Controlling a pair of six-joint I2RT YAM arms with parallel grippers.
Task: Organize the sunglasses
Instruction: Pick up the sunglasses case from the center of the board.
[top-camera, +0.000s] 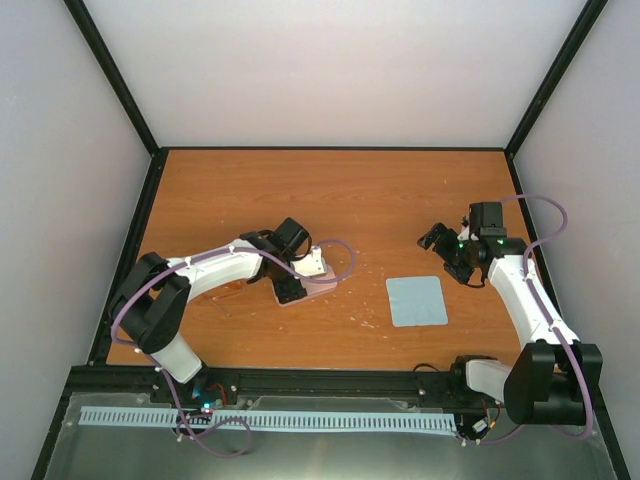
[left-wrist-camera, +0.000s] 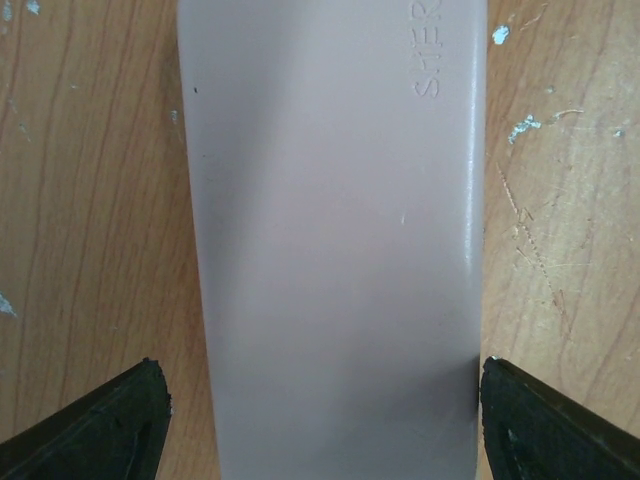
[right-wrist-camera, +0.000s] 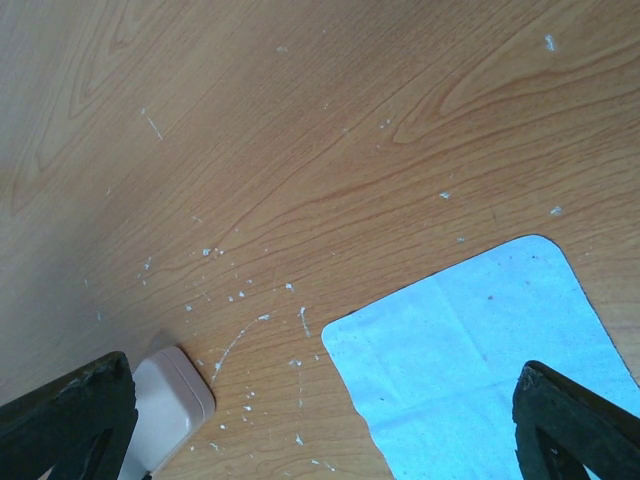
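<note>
The sunglasses (top-camera: 226, 293) show only as a faint amber trace on the table (top-camera: 380, 190) just beside the left forearm, too dim to tell frame from lens. Near them the left gripper (left-wrist-camera: 318, 415) straddles the pink case (left-wrist-camera: 330, 220), its jaws spread and not clamped. The right gripper (top-camera: 437, 240) hangs wide apart beyond the blue cloth (top-camera: 416, 300), with broad wood running to the far black-framed edge.

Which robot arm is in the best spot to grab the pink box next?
Left. The left claw is open right over the pink case, one finger on each side. The right claw hangs open by the blue cloth, with only the case's corner in its view.
</note>
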